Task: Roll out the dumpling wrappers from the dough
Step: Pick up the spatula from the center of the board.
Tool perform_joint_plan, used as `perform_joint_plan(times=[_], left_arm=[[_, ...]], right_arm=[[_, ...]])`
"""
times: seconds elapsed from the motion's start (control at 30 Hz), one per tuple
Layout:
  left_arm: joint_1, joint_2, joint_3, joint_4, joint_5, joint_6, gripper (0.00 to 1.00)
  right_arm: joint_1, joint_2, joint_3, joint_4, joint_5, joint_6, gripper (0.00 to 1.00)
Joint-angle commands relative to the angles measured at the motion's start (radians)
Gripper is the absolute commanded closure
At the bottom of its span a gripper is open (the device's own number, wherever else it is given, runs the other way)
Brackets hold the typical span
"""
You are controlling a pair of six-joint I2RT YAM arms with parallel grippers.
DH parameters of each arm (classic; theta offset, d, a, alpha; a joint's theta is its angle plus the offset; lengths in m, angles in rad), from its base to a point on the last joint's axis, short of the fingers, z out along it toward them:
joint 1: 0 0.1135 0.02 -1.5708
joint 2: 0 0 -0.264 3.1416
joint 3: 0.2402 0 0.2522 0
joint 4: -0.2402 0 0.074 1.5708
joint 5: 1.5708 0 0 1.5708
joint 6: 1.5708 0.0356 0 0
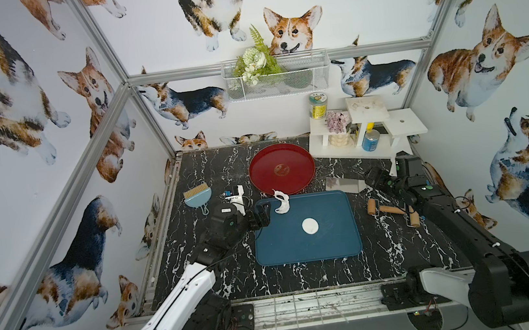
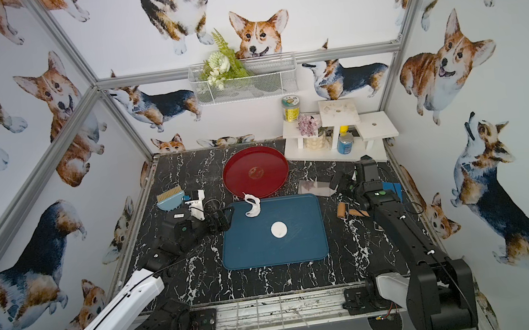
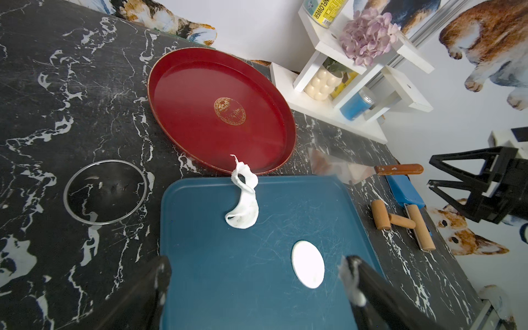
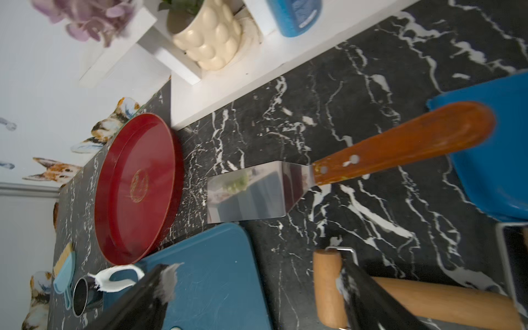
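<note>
**Both top views**
- We list one dumpling wrapper (image 1: 310, 226), a thin flat round white dough disc. It lies near the middle of the blue rectangular plastic tray (image 1: 300, 250), centre frame.
- A ragged white dough scrap (image 1: 282, 201) curls at the tray's upper-left corner, reaching the rim of the red round lacquer plate (image 1: 263, 162) just above. The plate shows only its gold emblem.
- The white wire wall basket (image 1: 297, 80), upper centre, holds a green-and-white artificial bouquet (image 1: 253, 62).
- The white tiered shelf (image 1: 367, 108), upper right, carries a clear jar with yellow label (image 1: 318, 107), a blue can (image 1: 370, 142) and a cream bubbled pot (image 1: 338, 138) of mauve flowers.
- The left gripper (image 1: 262, 217) sits at the tray's left edge.
- The right gripper (image 1: 370, 176) sits right of the tray, beyond two wooden rollers (image 1: 390, 209).

**Left wrist view**
- The jar label reads "NFLOWER"; the rest is cut off. The emblem's characters are too small to read.
- A thin steel ring cutter (image 3: 105, 192) lies flat on the black marble-pattern tabletop (image 3: 57, 114) beside the tray.
- The left fingers stand wide apart, smeared with dough and holding nothing. The wrapper lies near one fingertip.
- The right gripper's triangular fingers are parted, with nothing between them.

**Right wrist view**
- A steel spatula with brown wooden handle (image 4: 248, 194) lies on the tabletop beside the plate.
- The can's print is blurred.
- The right fingers are spread and dough-flecked.
</note>
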Motion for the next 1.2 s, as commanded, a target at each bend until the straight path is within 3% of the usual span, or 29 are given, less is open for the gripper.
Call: perform_joint_plan(times=[0.0,0.2,0.47,0.6,0.83,1.03,1.17], left_arm=[[0.001,0.005,-0.010,0.058,0.010,-0.014,0.00],[0.001,0.023,-0.021,0.070,0.010,-0.009,0.00],[0.001,0.049,-0.039,0.093,0.013,-0.008,0.00],[0.001,0.075,-0.038,0.108,0.018,-0.011,0.00],[0.001,0.109,-0.023,0.121,0.022,-0.006,0.00],[0.001,0.136,-0.015,0.127,0.023,-0.004,0.00],[0.000,0.153,-0.010,0.133,0.019,-0.003,0.00]], right_arm=[[-0.083,0.011,-0.036,0.044,-0.108,-0.006,0.03],[-0.195,0.070,-0.090,0.201,-0.224,0.027,0.05],[-0.247,0.134,-0.120,0.371,-0.217,-0.002,0.06],[-0.269,0.203,-0.118,0.437,-0.270,0.007,0.08],[-0.287,0.348,-0.104,0.543,-0.371,0.011,0.17],[-0.292,0.422,-0.083,0.620,-0.384,-0.012,0.22],[-0.293,0.477,-0.064,0.670,-0.418,-0.015,0.32]])
